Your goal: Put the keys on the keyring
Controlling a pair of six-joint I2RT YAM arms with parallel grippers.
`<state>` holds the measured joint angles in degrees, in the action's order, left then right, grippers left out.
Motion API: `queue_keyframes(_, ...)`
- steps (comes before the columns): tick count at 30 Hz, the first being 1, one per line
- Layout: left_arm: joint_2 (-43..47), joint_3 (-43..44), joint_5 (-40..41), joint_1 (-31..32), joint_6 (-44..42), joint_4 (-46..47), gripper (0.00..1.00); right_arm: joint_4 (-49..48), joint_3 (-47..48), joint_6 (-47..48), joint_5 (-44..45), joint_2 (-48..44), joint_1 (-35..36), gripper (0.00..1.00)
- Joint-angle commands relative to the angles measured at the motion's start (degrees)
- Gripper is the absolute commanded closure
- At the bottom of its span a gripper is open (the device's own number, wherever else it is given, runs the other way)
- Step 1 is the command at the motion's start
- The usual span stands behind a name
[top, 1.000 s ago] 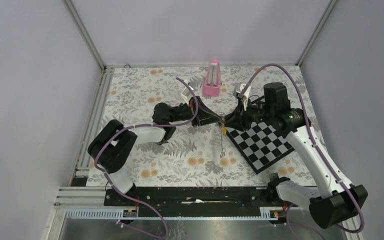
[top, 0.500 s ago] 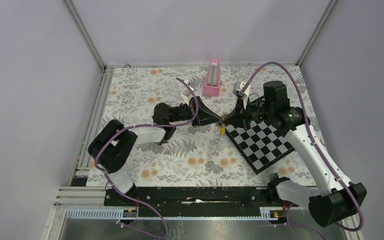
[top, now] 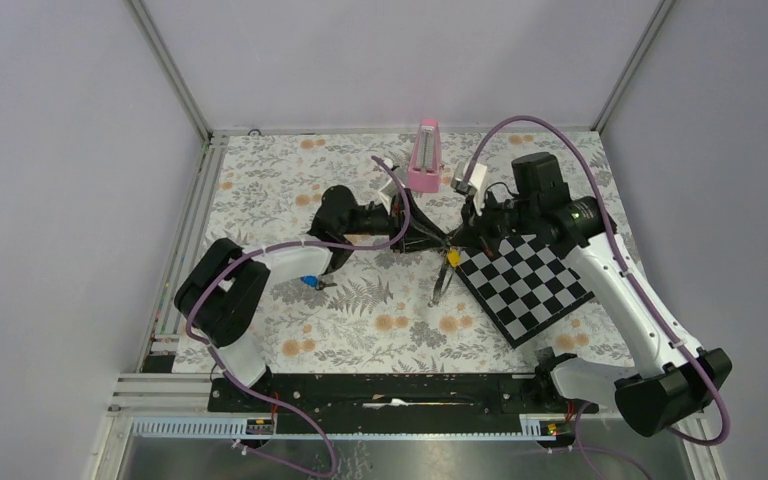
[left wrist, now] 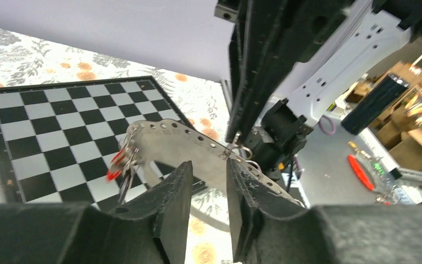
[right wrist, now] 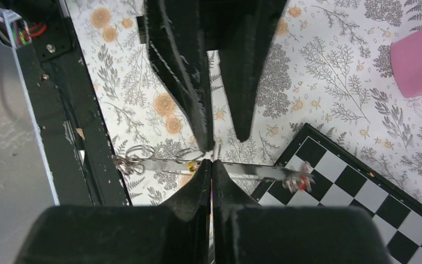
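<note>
- From above, both the head and the blade of the blue key [top: 308, 282] show. Its blade is just right of the head.
- The yellow key [top: 452, 258] is a small speck below the claws, and it hangs from the keyring.
- The stretch of the keyring [right wrist: 253, 170] nipped by the right claw [right wrist: 211, 163] is hidden between its pressed fingertips.
- The red piece [right wrist: 303, 181] on the keyring is a blur.
- The right edge of the right wrist view cuts off the pink block [right wrist: 420, 63].
- The checkerboard [right wrist: 362, 203] runs out past that view's bottom and right edges.
</note>
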<state>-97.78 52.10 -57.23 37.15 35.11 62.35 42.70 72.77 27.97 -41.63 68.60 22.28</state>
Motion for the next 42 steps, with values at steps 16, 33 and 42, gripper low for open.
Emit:
queue_keyframes(16, 1.2, 7.33, -9.58, -0.34, -14.22, -13.11, 0.61, 8.11, 9.31, 3.55, 9.6, 5.93, 6.18, 1.0)
queue_keyframes(33, -1.03, 8.42, -10.53, 0.64, -10.86, -9.36, 0.86, 7.13, 8.41, 2.61, 8.41, 5.49, 6.19, 1.0)
queue_keyframes(42, -1.8, 6.56, -10.45, 0.58, -2.41, 1.45, 1.0, 4.22, 6.34, 1.28, 9.52, 3.38, 5.87, 0.93)
